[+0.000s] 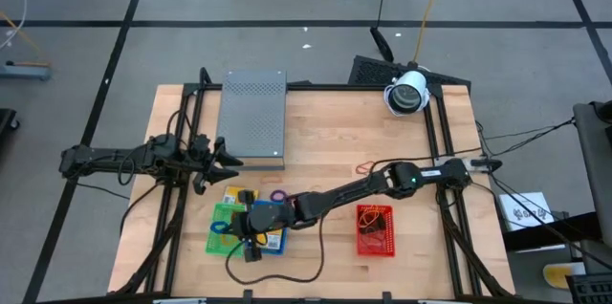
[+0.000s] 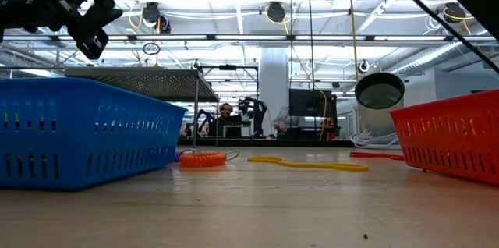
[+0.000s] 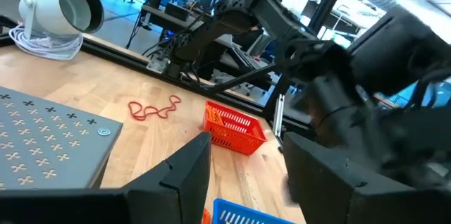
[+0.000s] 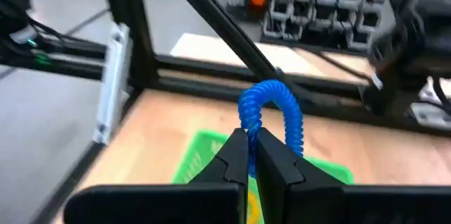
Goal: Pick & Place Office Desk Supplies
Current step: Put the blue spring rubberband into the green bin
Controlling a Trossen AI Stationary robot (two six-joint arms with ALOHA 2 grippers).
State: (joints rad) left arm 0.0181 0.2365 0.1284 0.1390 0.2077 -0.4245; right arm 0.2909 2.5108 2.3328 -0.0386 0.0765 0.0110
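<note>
pinched the blue coiled band [image 4: 271, 115] in the right end effector [image 4: 251, 155], clamped tight over the green basket [image 4: 204, 155] for sorting; left end effector [image 3: 243, 175] parked apart beside the grey box [image 1: 253, 118].

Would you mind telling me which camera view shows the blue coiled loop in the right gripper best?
The right wrist view: the blue coiled loop arches up, pinched between the right gripper's shut fingers, above the green basket. The high view shows only part of it; the low and left wrist views don't show it.
</note>
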